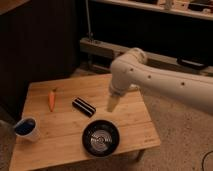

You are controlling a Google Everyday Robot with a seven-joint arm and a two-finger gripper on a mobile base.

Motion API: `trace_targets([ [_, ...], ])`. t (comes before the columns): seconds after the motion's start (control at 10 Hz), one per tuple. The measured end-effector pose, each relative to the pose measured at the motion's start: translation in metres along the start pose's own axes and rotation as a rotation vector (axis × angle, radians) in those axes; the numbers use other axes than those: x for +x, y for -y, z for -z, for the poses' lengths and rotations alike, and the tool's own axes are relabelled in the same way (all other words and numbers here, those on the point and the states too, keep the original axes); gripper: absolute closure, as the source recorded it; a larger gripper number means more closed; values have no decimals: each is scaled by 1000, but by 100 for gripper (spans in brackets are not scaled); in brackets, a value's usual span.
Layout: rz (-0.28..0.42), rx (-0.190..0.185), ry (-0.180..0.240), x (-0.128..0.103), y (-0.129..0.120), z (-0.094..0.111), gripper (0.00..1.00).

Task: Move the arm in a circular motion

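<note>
**Camera view: the low wooden table (60, 145) seen from above and in front.** The arm (165, 85), white and glossy, with small dark holes along its thick rounded segments, came in from beyond the table's right edge and reached leftward above the table's far right corner. Its large rounded joint stood over the table's far edge, right of the middle. From that joint a short segment turned down toward the tabletop.

The gripper (112, 103), small and pale, hung at the end of that segment. It pointed downward over the right half of the table, roughly midway between the far and near edges. Whether the gripper was open or closed could not be told, nor whether it touched the tabletop.

Five things lay on the table:
- **Carrot (51, 100):** orange, on the left half of the table toward the far edge, its length running roughly from far edge to near edge.
- **Block (84, 107):** short and black, lying at a slant close to the table's middle.
- **Bowl (101, 138):** round and dark, with pale rings inside, near the table's front edge and slightly right of the middle.
- **Cup (26, 128):** white outside and blue inside, at the table's left edge near the front corner.
- **Bottle:** white, mostly hidden behind the arm.

A speckled floor (172, 117) lay to the right of the table. Dark panels (40, 45) rose behind the table's far edge. A pale beam (107, 48) ran across behind the table's far right corner.
</note>
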Motion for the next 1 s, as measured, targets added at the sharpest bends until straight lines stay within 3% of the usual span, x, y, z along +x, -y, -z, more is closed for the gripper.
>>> trace_targets([
  [0.2,-68,1,-22,54,-13,0,20],
  [0.4,-52,10,-22,84,-32,9,20],
  [0.5,-38,16,-20,89,-38,13,20],
  [0.8,70,41,-1,75,-65,29,20],
  [1.0,161,50,22,37,-85,35,20],
])
